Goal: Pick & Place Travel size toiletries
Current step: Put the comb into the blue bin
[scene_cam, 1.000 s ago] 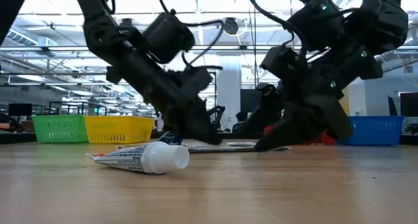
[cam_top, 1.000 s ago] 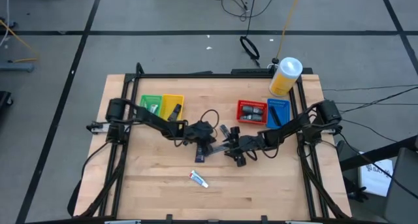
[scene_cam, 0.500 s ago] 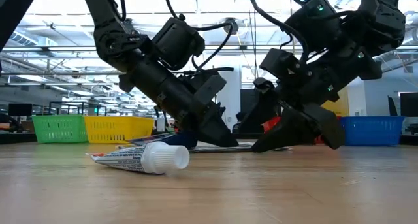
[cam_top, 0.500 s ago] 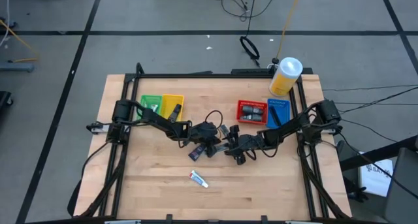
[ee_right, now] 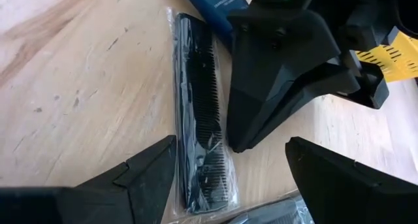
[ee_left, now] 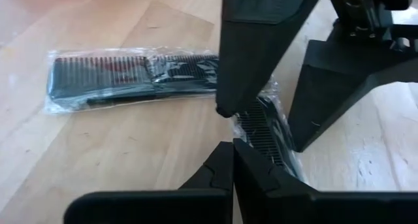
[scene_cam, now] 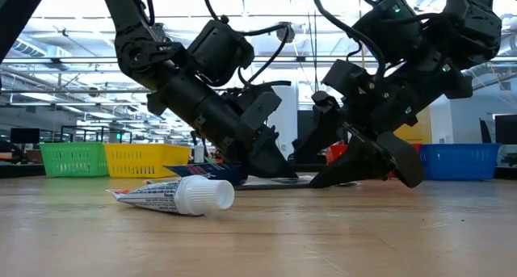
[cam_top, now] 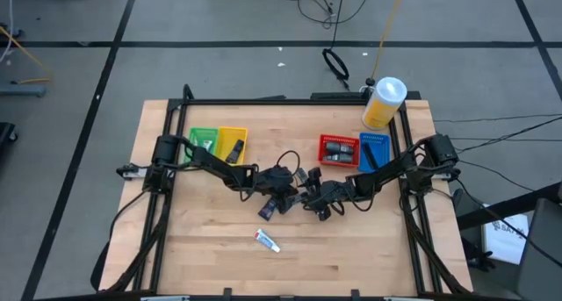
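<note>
Near the middle of the table (cam_top: pixel 176 248), a wrapped comb (ee_right: pixel 202 119) lies flat on the wood, with a second wrapped comb (ee_left: pixel 130 80) just beside it and a blue tube (ee_right: pixel 219 8) past its far end. Its long axis is seen running straight ahead from the right gripper (cam_top: pixel 312 196), in line with the fingers rather than across them, so a closing would likely take it across its narrow width. The right gripper's fingers (ee_right: pixel 150 172) are held wide apart, one on each side of the comb's near end, and nothing is gripped. The left gripper (cam_top: pixel 283 200) is brought in from the opposite side, its fingers (ee_left: pixel 228 165) pressed together into a wedge whose tip sits at the comb's edge. The right arm is judged the better placed. A white tube (cam_top: pixel 268 240) is left well apart, lower in the high view.
</note>
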### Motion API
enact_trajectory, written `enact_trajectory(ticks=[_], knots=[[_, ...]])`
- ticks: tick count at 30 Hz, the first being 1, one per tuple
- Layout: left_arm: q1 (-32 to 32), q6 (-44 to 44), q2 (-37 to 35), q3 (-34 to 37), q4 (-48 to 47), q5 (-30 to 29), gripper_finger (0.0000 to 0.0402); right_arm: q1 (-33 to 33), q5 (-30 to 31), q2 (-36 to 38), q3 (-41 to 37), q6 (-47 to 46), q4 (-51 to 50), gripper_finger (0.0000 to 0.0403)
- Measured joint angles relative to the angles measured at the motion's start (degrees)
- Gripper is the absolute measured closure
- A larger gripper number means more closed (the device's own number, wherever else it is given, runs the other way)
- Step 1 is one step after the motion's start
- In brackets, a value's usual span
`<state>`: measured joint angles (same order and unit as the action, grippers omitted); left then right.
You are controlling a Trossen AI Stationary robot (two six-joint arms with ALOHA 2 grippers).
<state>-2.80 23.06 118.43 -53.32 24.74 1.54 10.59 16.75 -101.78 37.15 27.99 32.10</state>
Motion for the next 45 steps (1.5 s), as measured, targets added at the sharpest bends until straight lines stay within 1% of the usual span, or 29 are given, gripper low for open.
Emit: enact_trajectory(ticks=[3,14,19,26,31,36,39,42,45], knots=[[-0.22,-0.08,0.02,0.02,-0.09,-0.04,0.0397,0.02,1.24,-0.04,-0.02,0.17,0.47,0.0124],[-0.42,-0.74,0.11,0.11,-0.25,-0.10,0.0399,0.02,1.31,-0.09,-0.09,-0.54,2.16,0.0124],[-0.45,-0.91,0.11,0.13,-0.26,-0.13,0.0394,0.02,1.21,-0.08,-0.09,-2.80,2.20,0.0124],[-0.48,-0.89,0.11,0.15,-0.27,0.07,0.0400,0.02,1.26,2.13,-0.09,-3.28,2.30,0.0124],[-0.84,-0.89,0.11,0.20,0.40,0.27,0.0393,0.02,1.09,3.39,-0.09,-3.28,1.87,0.0124],[-1.23,-1.55,0.21,0.22,3.06,3.28,0.0399,-0.19,-6.52,3.39,-0.09,-5.13,0.21,0.0125],[-1.24,-1.55,0.22,0.24,3.59,3.37,0.0392,-0.46,-8.07,3.39,-0.09,-7.00,-1.38,0.0140],[-1.21,-1.57,0.22,0.24,3.75,3.35,0.0393,-0.57,-9.38,3.39,-0.09,-7.23,-2.37,0.0169],[-1.21,-1.57,0.24,0.24,4.03,3.30,0.0399,-0.55,-9.44,2.77,-0.09,-6.95,-1.85,0.0200]])
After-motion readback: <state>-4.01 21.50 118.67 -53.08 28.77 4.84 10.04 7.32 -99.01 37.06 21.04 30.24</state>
